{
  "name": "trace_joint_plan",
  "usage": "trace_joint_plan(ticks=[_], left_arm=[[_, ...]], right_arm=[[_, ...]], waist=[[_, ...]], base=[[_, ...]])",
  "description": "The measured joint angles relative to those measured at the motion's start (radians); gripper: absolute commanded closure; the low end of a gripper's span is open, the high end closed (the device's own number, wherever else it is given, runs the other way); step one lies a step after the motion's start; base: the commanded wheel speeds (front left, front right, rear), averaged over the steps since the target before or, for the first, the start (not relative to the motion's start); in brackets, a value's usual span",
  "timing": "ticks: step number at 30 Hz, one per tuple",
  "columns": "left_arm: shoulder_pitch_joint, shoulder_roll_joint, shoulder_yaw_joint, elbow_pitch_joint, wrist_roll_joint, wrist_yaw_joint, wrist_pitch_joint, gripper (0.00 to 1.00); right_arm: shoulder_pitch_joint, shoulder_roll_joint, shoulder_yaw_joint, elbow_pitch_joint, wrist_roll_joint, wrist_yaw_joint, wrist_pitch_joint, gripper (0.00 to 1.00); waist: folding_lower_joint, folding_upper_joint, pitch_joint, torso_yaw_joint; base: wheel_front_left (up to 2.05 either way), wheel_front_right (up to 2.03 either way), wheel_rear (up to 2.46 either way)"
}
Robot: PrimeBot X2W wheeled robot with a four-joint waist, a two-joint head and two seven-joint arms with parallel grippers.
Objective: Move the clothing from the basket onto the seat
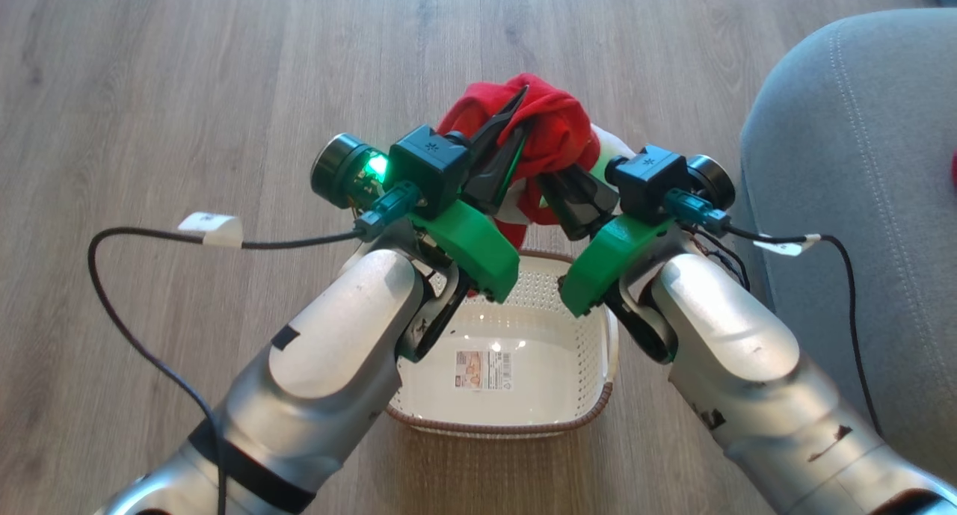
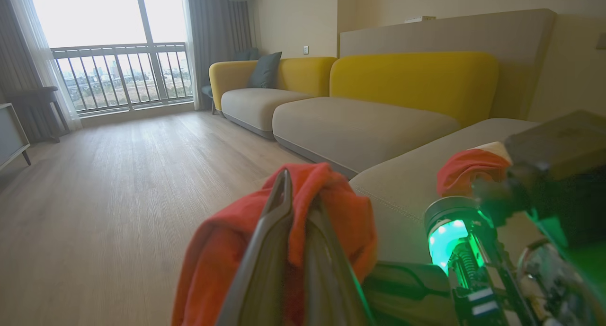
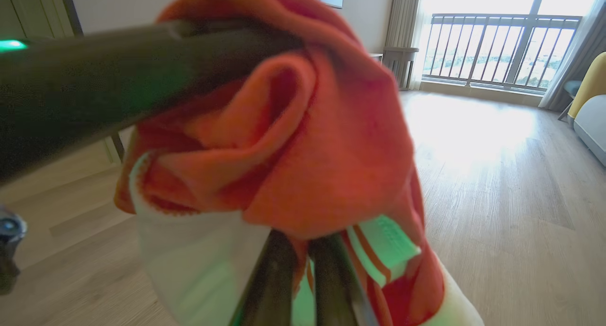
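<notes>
The clothing [image 1: 555, 130], a red and white bundle, hangs above the basket's [image 1: 592, 328] far rim, pinched between my left gripper [image 1: 518, 122] and right gripper [image 1: 562, 184], both clamped on fabric; the seat [image 1: 860, 171] lies to my right, nearer my right arm

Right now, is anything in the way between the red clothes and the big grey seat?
Yes, the robot's right gripper and arm. The clothing is held up above the basket, and the seat is just to the robot's right. The gripper is between them, above the bare wood floor.
</notes>
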Motion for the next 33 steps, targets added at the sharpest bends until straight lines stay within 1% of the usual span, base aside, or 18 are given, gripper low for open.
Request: trace_joint_plan(ticks=[4, 5, 6, 7, 18, 22, 27, 33], left_arm=[[0.000, 0.000, 0.001, 0.001, 0.000, 0.000, 0.000, 1.00], [0.001, 0.000, 0.002, 0.001, 0.000, -0.002, 0.000, 0.93], [0.001, 0.000, 0.003, 0.001, 0.000, -0.002, 0.000, 0.53], [0.001, -0.001, 0.004, 0.001, 0.000, -0.002, -0.001, 0.00], [0.030, -0.003, 0.028, 0.005, 0.016, -0.014, -0.002, 0.00], [0.046, -0.003, 0.036, 0.017, 0.026, -0.019, -0.002, 0.00], [0.057, -0.001, 0.057, 0.033, 0.032, -0.028, -0.005, 0.00], [0.082, 0.002, 0.067, 0.041, 0.049, -0.037, -0.009, 0.00]], right_arm=[[0.019, 0.000, -0.019, -0.028, -0.015, 0.000, 0.000, 1.00], [0.024, 0.000, -0.023, -0.033, -0.016, 0.000, 0.000, 1.00], [0.029, 0.000, -0.027, -0.039, -0.016, 0.000, 0.000, 1.00], [0.034, 0.000, -0.030, -0.043, -0.018, 0.000, 0.000, 1.00], [0.059, 0.001, -0.061, -0.109, -0.042, 0.000, 0.000, 1.00], [0.064, 0.001, -0.080, -0.124, -0.046, 0.000, 0.000, 1.00], [0.097, -0.001, -0.106, -0.132, -0.053, 0.000, 0.000, 1.00], [0.115, -0.007, -0.141, -0.159, -0.059, 0.000, 0.000, 1.00]], waist=[[0.0000, 0.0000, -0.004, -0.005], [0.0000, 0.0000, -0.005, -0.006], [0.0000, 0.0000, -0.006, -0.006], [0.0000, 0.0000, -0.006, -0.007], [0.0000, 0.0000, -0.008, -0.012], [0.0000, 0.0000, -0.010, -0.026], [0.0000, 0.0000, -0.011, -0.064], [0.0000, 0.0000, -0.009, -0.134]], base=[[0.00, 0.00, 0.00], [0.00, 0.00, 0.00], [0.00, 0.00, 0.00], [0.00, 0.00, 0.00], [0.00, 0.00, 0.00], [0.00, 0.00, 0.00], [0.00, 0.00, 0.00], [0.00, 0.00, 0.00]])
